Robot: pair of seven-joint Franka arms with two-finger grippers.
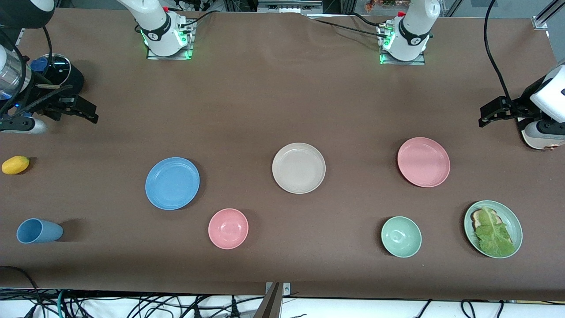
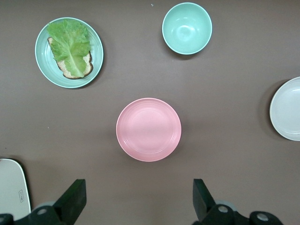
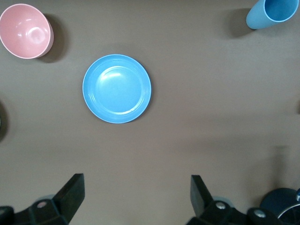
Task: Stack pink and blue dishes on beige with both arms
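Observation:
The beige plate (image 1: 299, 168) lies in the middle of the table, and its edge shows in the left wrist view (image 2: 287, 108). The pink plate (image 1: 423, 161) (image 2: 148, 129) lies beside it toward the left arm's end. Toward the right arm's end lies the blue plate (image 1: 172, 183) (image 3: 117, 88). All three are bare and apart from each other. My left gripper (image 1: 487, 114) (image 2: 139, 197) hangs open and holds nothing, high over the table's left-arm end. My right gripper (image 1: 88, 110) (image 3: 136, 194) hangs open with nothing between its fingers, over the right-arm end.
Nearer the front camera stand a pink bowl (image 1: 228, 228), a green bowl (image 1: 401, 236) and a green plate (image 1: 510, 218) with lettuce on bread. A blue cup (image 1: 39, 230) lies on its side and a yellow fruit (image 1: 15, 164) sits at the right arm's end.

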